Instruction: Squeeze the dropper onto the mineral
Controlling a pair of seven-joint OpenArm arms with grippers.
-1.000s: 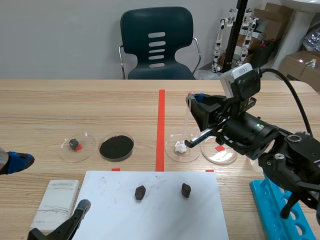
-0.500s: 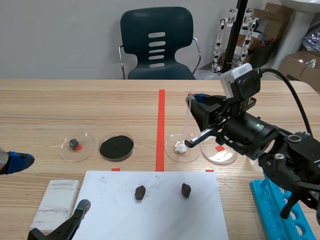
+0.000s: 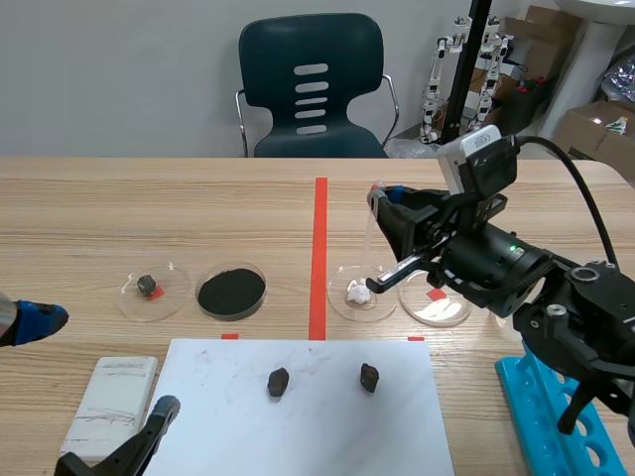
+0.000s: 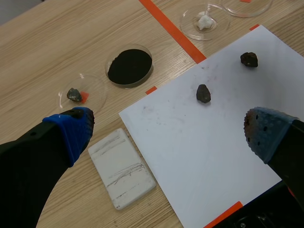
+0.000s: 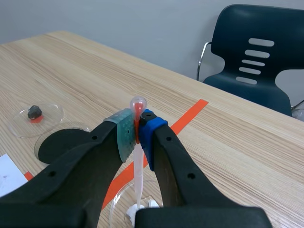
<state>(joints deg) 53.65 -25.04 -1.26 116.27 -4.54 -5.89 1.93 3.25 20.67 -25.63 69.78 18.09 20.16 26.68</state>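
My right gripper (image 5: 137,127) (image 3: 378,192) is shut on a clear plastic dropper (image 5: 138,164) (image 3: 370,243), gripping it just below its bulb. The dropper hangs upright, tip just above a white mineral lump (image 5: 140,207) (image 3: 357,293) in a clear petri dish (image 3: 360,303). My left gripper (image 4: 166,128) is open, low at the near left, above a white sheet (image 4: 213,137) and nothing between its fingers. One blue fingertip (image 3: 40,319) shows at the scene view's left edge.
Two dark stones (image 3: 278,381) (image 3: 369,377) lie on the white sheet (image 3: 298,416). A dish of black powder (image 3: 231,291), a dish with a small dark stone (image 3: 148,286), an empty dish (image 3: 435,302), a white block (image 3: 109,402) and a blue rack (image 3: 551,426) surround it.
The right gripper with the dropper has shifted very slightly; otherwise nothing has visibly changed.
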